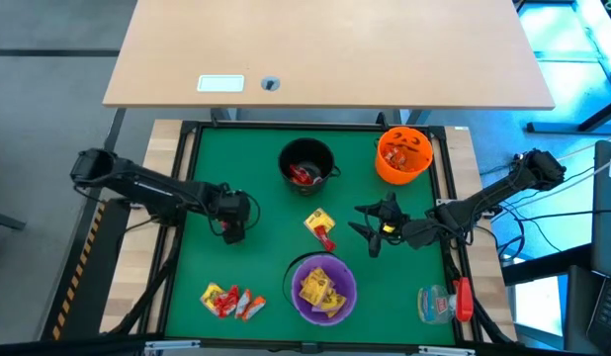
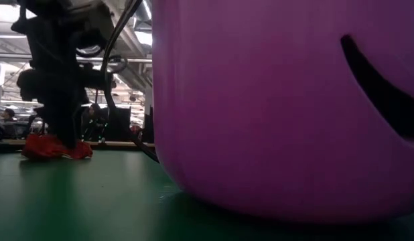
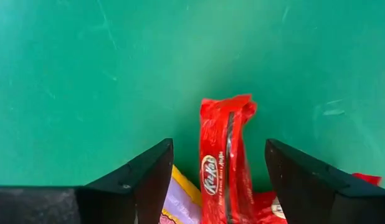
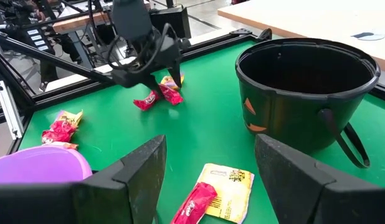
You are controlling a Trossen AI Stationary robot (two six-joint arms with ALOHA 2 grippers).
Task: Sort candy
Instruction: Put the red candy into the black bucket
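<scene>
Over the green mat, left gripper (image 3: 217, 180) spread wide around a red candy (image 3: 225, 155), apparently not gripping.

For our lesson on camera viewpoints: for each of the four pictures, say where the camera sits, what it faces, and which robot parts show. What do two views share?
High view: overhead, straight down on the green table; both arms show.
Low view: table height, filled by the purple bowl; one arm over red candy.
Left wrist view: looks down past the open left gripper at a red candy bar.
Right wrist view: looks across past the open right gripper at the black bowl.
Shared: the high view also shows the black bowl.
</scene>
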